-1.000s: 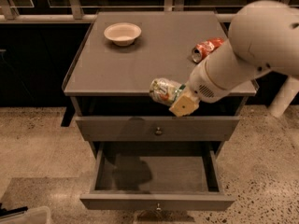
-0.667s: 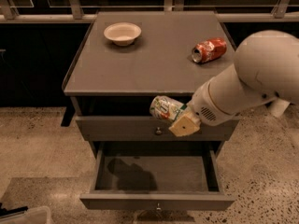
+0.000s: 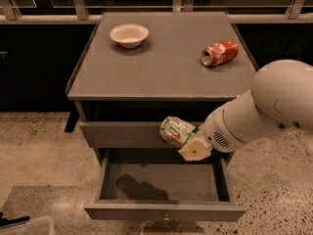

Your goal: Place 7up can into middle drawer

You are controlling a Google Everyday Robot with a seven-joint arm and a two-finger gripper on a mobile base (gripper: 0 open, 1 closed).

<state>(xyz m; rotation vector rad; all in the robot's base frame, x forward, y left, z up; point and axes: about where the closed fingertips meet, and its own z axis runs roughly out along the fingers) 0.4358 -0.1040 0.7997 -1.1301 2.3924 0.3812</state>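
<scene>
Gripper: two-finger gripper [image 3: 185, 138] at the tip of a bulky white arm [image 3: 274, 104] that comes in from 3 o'clock. It hangs in front of the cabinet, just under the top's front edge, and pinches the can by its 4 o'clock end. One tan finger pad [image 3: 195, 149] shows below the can; the other is hidden behind it.
Can: small silver aluminium 7up can [image 3: 172, 129] with a green label and a red-white logo. It is held in the air on its side, tilted, with its free end pointing to 10 o'clock. It overlaps the upper drawer front and sits above the back of the open drawer. Whether it touches that front cannot be told.
Writing on the can: green and red marks show on the label, but no letters read clearly.
Middle drawer: wide shallow grey middle drawer [image 3: 122, 212], pulled out toward 6 o'clock, with a small round metal knob [image 3: 166, 218] on its front. A dark shadow [image 3: 137, 187] lies on its floor toward 9 o'clock.
Upper drawer front: plain grey panel [image 3: 117, 133], pushed in, at 12 o'clock from the open drawer.
Cabinet: dark grey cabinet with a flat top [image 3: 161, 72].
Bowl: small round cream bowl [image 3: 129, 35], upright at 11 o'clock on the top.
Other can: red-orange soda can [image 3: 220, 53], lying on its side at 2 o'clock on the top, well apart from the bowl, with its mouth toward 8 o'clock. Its white markings are not legible.
Floor: pale speckled stone floor [image 3: 44, 151] around the cabinet.
</scene>
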